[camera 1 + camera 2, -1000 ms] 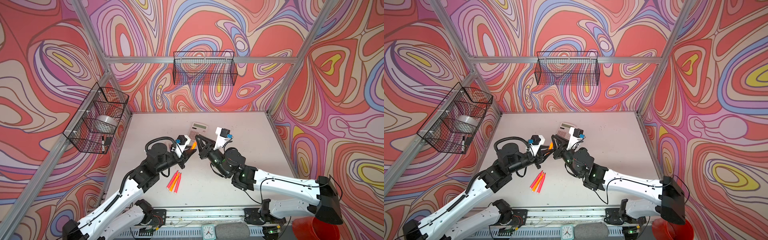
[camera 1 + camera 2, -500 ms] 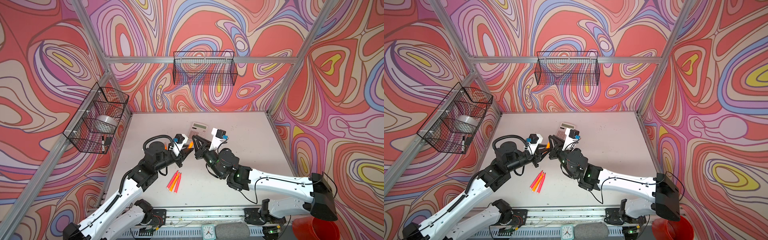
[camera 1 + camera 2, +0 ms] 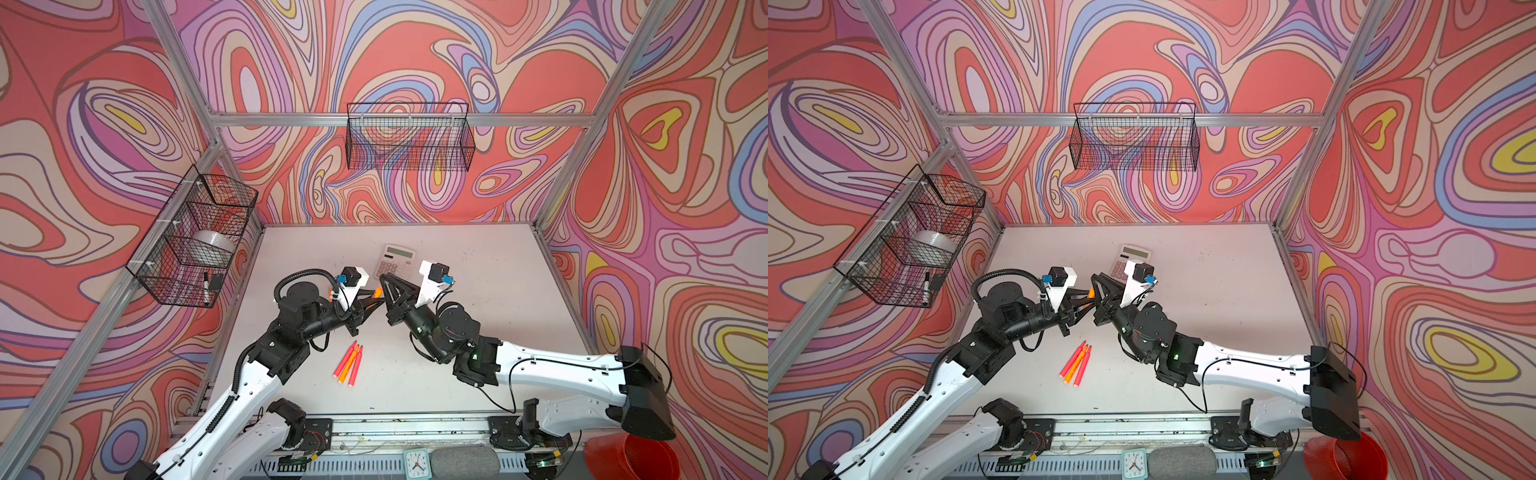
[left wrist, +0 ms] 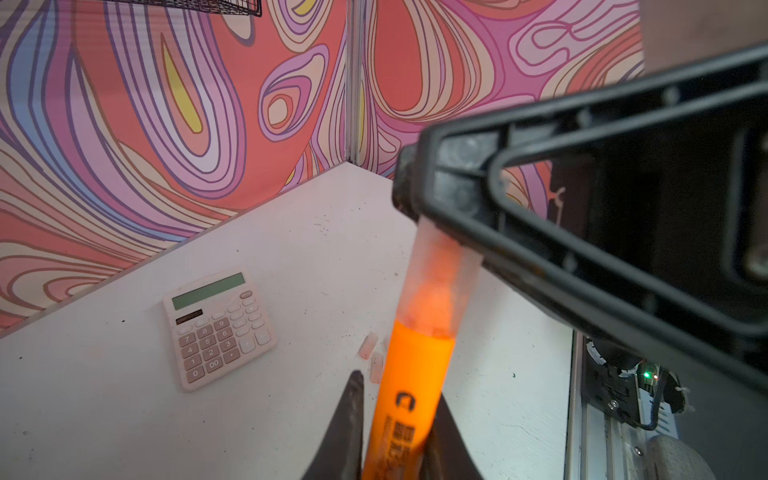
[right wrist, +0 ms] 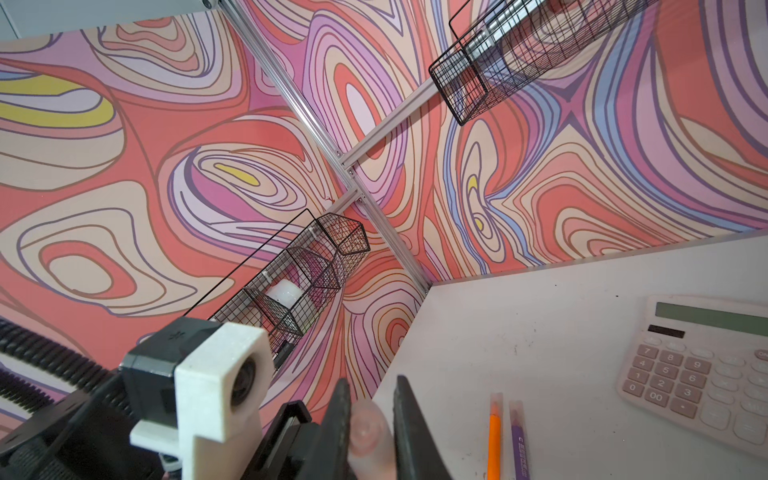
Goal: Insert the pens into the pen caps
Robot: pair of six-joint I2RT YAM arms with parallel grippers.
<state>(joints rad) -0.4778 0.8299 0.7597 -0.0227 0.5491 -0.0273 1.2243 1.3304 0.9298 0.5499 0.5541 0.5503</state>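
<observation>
The left jaws are closed tight on an orange pen (image 4: 411, 390). They hold it by its body, and its front end sticks out past them. The right jaws are closed tight on a pen cap (image 4: 436, 282), a small see-through pink tube. The pen's tip is inside the cap, and the orange shows through the cap's wall. I cannot tell how far in it goes. In the right wrist view the cap (image 5: 368, 432) sits pinched between the two black jaws.

In both top views the two arms meet nose to nose above the surface (image 3: 478, 332). The pen (image 3: 376, 292) shows between them as a small orange spot. They meet up in the air, just in front of a pale calculator (image 3: 397, 259). The calculator lies flat about midway between the left and right edges, closer to the back edge.

Three more pens (image 3: 349, 365) lie side by side on the surface, nearer the front edge and a bit left of the middle. Two are pink-red and the one between them is orange.

Beside the calculator lie a second orange pen (image 5: 494, 436) and a purple pen (image 5: 517, 444). They are next to each other, each with a cap on its tip. Loose caps (image 4: 368, 345) lie on the surface near the held pen.
</observation>
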